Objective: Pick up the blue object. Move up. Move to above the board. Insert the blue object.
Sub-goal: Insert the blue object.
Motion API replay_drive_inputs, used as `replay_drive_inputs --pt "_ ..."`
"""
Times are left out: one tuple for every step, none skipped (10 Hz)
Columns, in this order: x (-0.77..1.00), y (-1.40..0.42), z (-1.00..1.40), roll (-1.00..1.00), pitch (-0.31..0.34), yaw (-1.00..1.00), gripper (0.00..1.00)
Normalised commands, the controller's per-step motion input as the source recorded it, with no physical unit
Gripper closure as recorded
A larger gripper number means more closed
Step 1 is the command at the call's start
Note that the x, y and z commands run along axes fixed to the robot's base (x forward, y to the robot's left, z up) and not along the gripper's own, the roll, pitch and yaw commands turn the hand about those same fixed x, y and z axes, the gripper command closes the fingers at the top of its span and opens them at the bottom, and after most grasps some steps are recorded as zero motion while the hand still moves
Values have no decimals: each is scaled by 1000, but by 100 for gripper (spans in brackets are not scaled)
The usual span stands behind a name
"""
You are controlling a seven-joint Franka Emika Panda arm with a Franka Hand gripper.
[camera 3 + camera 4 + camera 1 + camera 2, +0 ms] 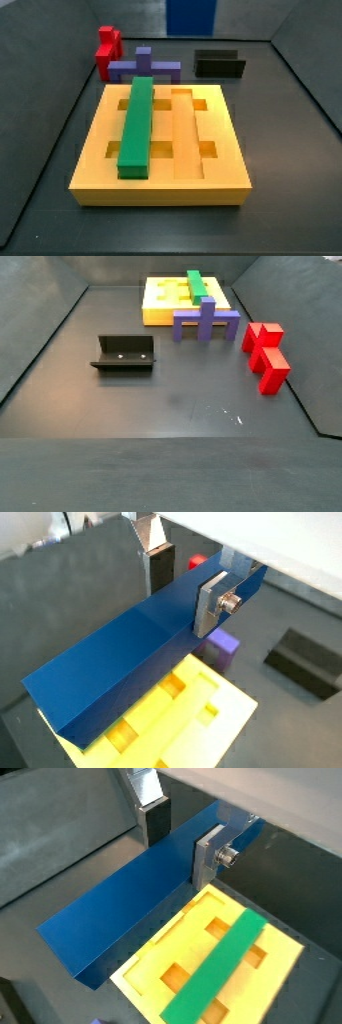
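Fingers [213, 604] first: you can see the flat silver plates pressed against both faces of the blue object [127, 662], so the gripper [183, 590] is clamped on that bar and holds it clear of the floor, above the near end of the board [287, 983] — both wrist views show the bar running long and straight out from the jaws, over the yellow-orange block. In a side view the bar shows only as a blue patch [191, 15] at the top edge, hanging high above the board [227, 165]; the gripper itself is cut off there. You will find the green bar [136, 125] already lying in one of the board's long grooves. Just beyond the board stands the purple cross-shaped block [206, 322], with the red block [267, 354] beside it — and the fixture [123, 353] sits apart on the dark floor.
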Motion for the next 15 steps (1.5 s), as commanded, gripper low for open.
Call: replay_drive_inputs --pt "454 0 -866 196 0 151 100" --pt "429 0 -937 163 0 160 100" --pt "251 -23 -1000 119 -7 257 100" --pt "157 -151 -960 151 -19 289 100" --pt "209 -223 -977 156 0 189 100" --pt "0 -303 -934 124 -43 -97 100" --pt "-60 -146 -711 87 -53 -211 100" --pt "-66 -40 -597 39 -73 -117 100" --pt "-17 0 -577 -1 -90 -77 100" --pt "-20 0 -511 -74 -110 -63 100" --pt "-69 0 -474 -29 -143 -34 100" --pt "0 -146 -429 47 -107 0 100" --pt "0 -186 -391 163 -41 -20 100" --pt "-131 -134 -280 186 -19 0 100" --pt "-166 -109 -263 173 -17 0 100"
